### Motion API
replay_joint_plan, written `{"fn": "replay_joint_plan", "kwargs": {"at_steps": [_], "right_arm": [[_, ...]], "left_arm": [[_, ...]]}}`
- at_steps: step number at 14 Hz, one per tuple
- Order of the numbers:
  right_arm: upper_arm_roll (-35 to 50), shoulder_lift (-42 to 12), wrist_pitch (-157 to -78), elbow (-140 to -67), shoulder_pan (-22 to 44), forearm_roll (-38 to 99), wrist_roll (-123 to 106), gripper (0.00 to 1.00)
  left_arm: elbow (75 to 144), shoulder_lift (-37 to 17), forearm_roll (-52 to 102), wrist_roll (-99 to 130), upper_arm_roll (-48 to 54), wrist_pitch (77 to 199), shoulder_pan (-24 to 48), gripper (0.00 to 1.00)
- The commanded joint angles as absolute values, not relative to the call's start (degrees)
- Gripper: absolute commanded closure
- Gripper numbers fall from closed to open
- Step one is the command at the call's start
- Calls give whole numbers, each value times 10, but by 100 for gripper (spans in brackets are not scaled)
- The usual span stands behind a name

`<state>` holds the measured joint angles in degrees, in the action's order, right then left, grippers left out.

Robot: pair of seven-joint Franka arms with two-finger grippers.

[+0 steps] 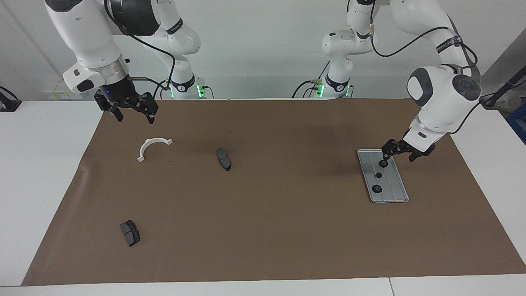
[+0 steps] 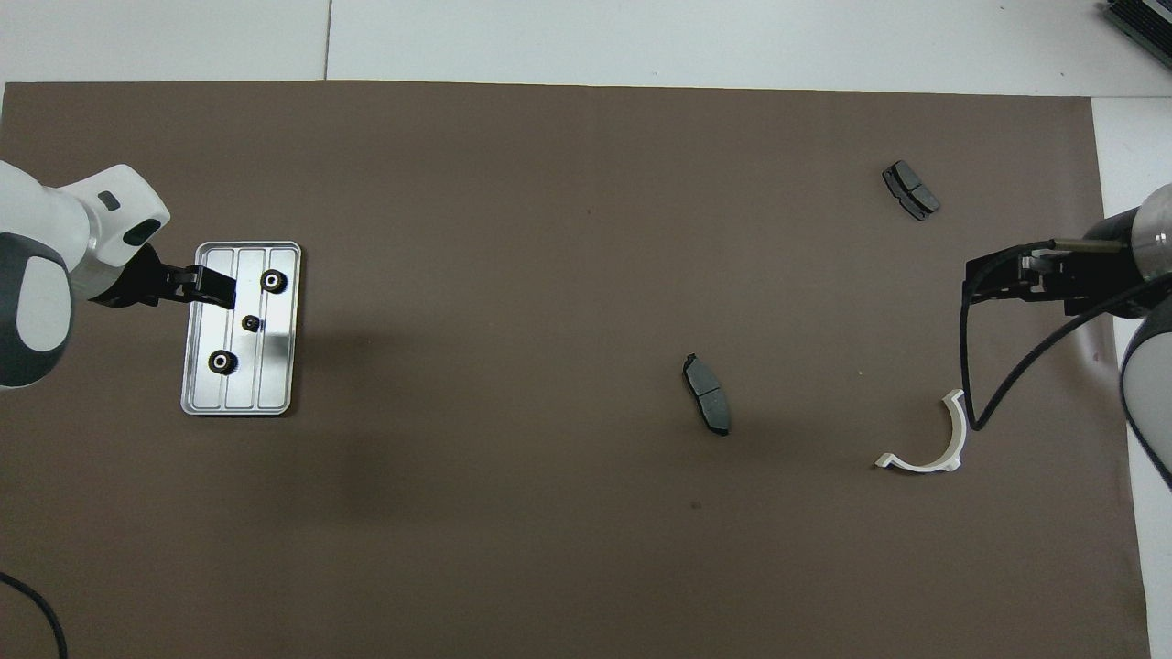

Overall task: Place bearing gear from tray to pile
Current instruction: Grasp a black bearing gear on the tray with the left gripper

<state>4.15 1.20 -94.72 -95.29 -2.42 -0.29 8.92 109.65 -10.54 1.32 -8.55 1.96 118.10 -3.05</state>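
Nearest the robots on the brown paper mat (image 1: 287, 230) at the right arm's end lies the pile: a white half-ring plastic bracket (image 1: 152, 147), a dark grey curved brake pad (image 1: 224, 159) toward mid-table, and a second dark grey brake pad (image 1: 130, 232) farthest out.

The right gripper (image 1: 131, 112) hangs over the mat edge above the bracket, fingers spread, holding nothing; that arm waits.

At the left arm's end sits the flat silver-grey ridged metal tray (image 1: 400, 185) with three small black toothed bearing gears in a row; the nearest gear (image 1: 383, 163) lies under the left gripper (image 1: 397, 154), jaws released, empty, over the tray's near end.

Judgement: the gears look small, rigid, metal, light, likely slick. Pinch across the toothed rim. The tray ridges may let one roll or tilt.
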Motion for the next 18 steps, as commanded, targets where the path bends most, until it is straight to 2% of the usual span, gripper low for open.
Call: {"fn": "replay_joint_plan", "kwargs": {"at_steps": [1, 3, 5, 10, 14, 18], "right_arm": [[44, 25, -947, -967, -27, 11, 91, 0], [44, 25, -947, -967, -27, 11, 91, 0], [44, 25, -947, -967, -27, 11, 91, 0], [44, 25, -947, -967, -27, 11, 91, 0], [44, 25, -947, -967, -27, 11, 91, 0], [44, 25, -947, -967, -28, 11, 91, 0]], "left_arm": [[1130, -113, 5, -96, 25, 1227, -36, 0], [1131, -132, 5, -96, 25, 1241, -35, 3], [1136, -141, 5, -96, 25, 1253, -35, 24], [1143, -159, 5, -99, 25, 1277, -33, 43], [1143, -168, 5, -99, 25, 1299, -31, 50], [1147, -176, 5, -99, 25, 1310, -31, 52]]}}
